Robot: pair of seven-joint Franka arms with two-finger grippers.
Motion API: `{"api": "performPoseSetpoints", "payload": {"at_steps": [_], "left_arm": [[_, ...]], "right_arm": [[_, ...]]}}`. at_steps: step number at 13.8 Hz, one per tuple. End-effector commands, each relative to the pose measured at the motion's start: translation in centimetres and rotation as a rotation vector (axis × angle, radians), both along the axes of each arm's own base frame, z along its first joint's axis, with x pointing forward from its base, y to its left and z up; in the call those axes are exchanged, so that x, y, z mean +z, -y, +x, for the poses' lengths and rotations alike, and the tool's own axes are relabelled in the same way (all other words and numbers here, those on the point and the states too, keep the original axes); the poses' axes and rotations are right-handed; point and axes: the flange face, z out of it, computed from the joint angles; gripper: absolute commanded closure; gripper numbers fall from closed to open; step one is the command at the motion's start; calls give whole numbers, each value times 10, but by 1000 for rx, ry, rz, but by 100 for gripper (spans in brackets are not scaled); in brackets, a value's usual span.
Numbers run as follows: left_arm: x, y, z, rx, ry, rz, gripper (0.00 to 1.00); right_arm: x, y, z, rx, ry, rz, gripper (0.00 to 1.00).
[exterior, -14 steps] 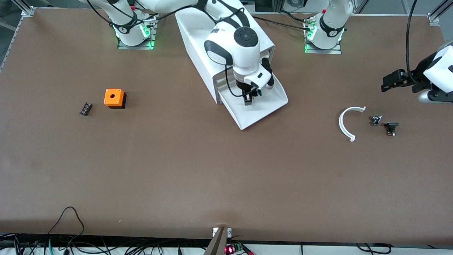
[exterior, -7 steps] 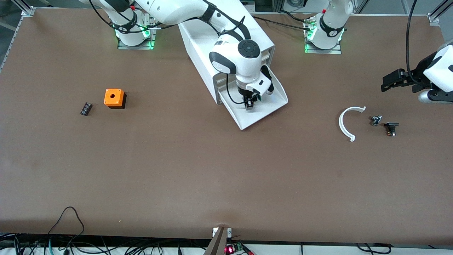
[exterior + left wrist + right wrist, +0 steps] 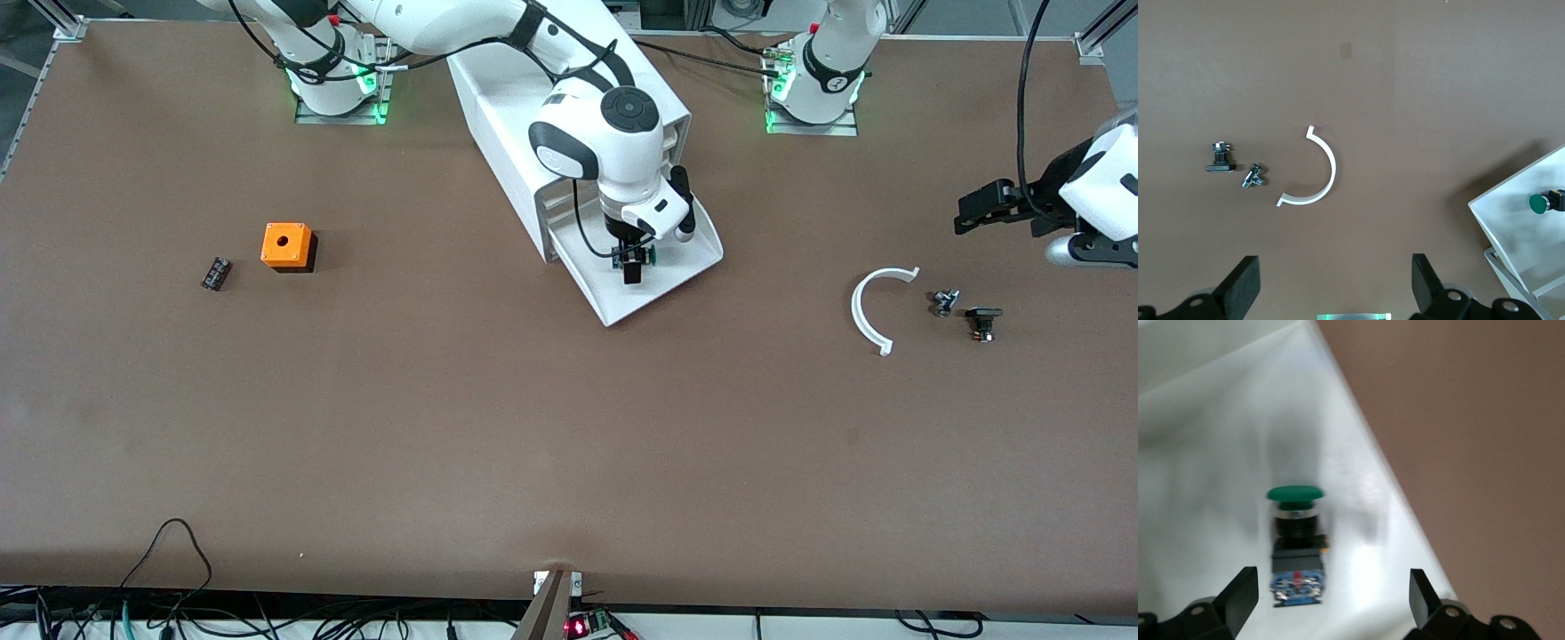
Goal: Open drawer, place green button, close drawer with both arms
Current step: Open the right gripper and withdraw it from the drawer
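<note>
button [image 3: 1295, 537] lying on its side on the white floor of the drawer [image 3: 685, 267], green cap one way, black body and bluish end the other. the right end effector [image 3: 632, 262] hangs just above it, fingers [image 3: 1238, 599] spread wide to either side of the button and not touching it, so nothing is pinched. the drawer is pulled out from the bottom of the white cabinet [image 3: 507, 98], its sloped lip pointing toward the front camera, and the right end effector is over the middle of that tray.

the left end effector [image 3: 973, 206] is up in the air over bare tabletop [image 3: 533, 444] at the left arm's end, well apart from the drawer. its fingers [image 3: 1241, 285] are spread too, with nothing between them. below it on the tabletop lie a white curved strip [image 3: 1317, 170], a small metal fitting [image 3: 1253, 177] just beside that, and a small black part [image 3: 1220, 160] next to the fitting. from the left wrist view the corner of the open drawer shows off to one side with the green cap in it.

well away from both end effectors, toward the right arm's end of the tabletop, sit an orange cube [image 3: 286, 245] with a hole in its top and, near it, a small flat black block [image 3: 215, 273].
</note>
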Motion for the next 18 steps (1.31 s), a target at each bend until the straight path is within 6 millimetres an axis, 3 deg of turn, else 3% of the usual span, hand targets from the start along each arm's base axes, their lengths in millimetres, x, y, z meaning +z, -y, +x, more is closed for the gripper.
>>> {"api": "performPoseSetpoints", "payload": {"at_steps": [1,3,4,7,9,10,13,16,18], "left_arm": [[2,-3,6,12,-8,-14,0],[-14,-9,14,16,-31,-15,0],[-16,-12,15,21,-32,-17,0],[-16,-11,16,22,-32,-17,0],[-3,-8,18,22,-5,-18,0],[-5,-7,18,19,-9,-21,0],[-7,-6,18,21,-13,-10,0],[-24,-1,25,16,-18,-1,0],[-47,10,36,12,-46,-9,0]], "right_arm": [[82,27,33,-144,109,53,0],[139,61,59,-210,183,84,0],[158,81,71,-242,203,90,0],[194,143,114,-403,126,187,0],[210,193,144,-537,63,260,0],[209,219,158,-645,17,278,0],[190,272,177,-982,-105,289,0],[167,314,167,-1328,-211,148,0],[150,333,160,-1471,-212,43,0]]}}
